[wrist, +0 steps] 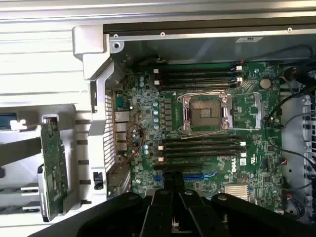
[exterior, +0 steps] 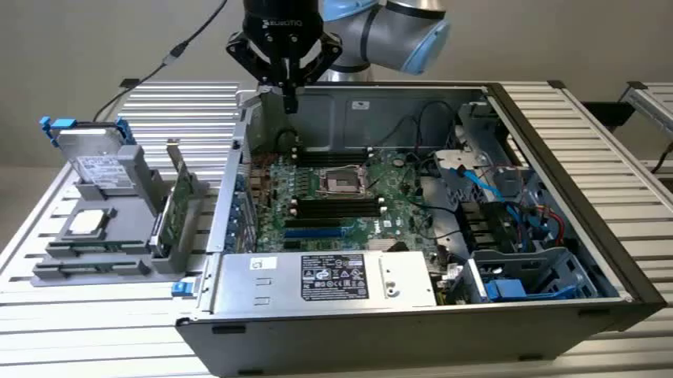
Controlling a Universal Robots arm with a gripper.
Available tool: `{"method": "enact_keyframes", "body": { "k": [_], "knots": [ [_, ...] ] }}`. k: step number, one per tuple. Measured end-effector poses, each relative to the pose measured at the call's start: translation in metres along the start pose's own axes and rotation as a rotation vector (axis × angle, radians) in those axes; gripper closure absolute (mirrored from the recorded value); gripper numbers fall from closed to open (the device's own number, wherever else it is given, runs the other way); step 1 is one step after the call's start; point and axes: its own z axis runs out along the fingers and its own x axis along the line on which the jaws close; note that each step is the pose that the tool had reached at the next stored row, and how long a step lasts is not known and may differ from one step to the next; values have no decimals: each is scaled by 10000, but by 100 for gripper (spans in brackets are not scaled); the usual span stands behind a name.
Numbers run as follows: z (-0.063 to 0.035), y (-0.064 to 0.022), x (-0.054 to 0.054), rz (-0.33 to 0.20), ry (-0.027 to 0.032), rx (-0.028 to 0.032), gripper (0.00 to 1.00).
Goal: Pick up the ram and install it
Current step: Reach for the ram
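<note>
Nearest me sits the power supply [exterior: 326, 277], its label too small to read. Far behind it the gripper [exterior: 290, 106], marked ROBOTIQ, hangs over the open computer case [exterior: 399, 118], fingers pinched together on nothing I can see. From the wrist, the motherboard [wrist: 252, 143] reads DELL. The ram I cannot pick out, nor which way it points.

The long, narrow green circuit-board ram stick [exterior: 93, 250] is resting on its long edge, running left to right, in the near part of the grey plastic holder [exterior: 84, 274] at the scene's left, and is showing only as a dark strip.
</note>
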Motion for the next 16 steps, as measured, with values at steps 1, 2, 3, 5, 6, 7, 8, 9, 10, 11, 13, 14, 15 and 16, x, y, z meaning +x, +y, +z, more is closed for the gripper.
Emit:
{"method": "enact_keyframes", "body": {
  "k": [1,2,3,5,6,7,8,9,10,11,13,14,15,16],
  "knots": [
    [0,0,0,0,0,0,90],
    [0,0,0,0,1,0,90],
    [0,0,0,0,0,1,90],
    [0,0,0,0,0,0,90],
    [0,0,0,0,0,0,90],
    [0,0,0,0,0,0,90],
    [0,0,0,0,0,0,90],
    [-1,0,8,1,2,2,90],
    [-2,-2,29,1,2,3,90],
    [-3,-5,71,0,5,3,90],
    [-4,-11,161,2,9,2,90],
    [-5,-14,205,0,10,1,90],
    [-6,-18,252,0,12,1,90],
    [-7,-21,298,1,12,1,90]
  ]
}}
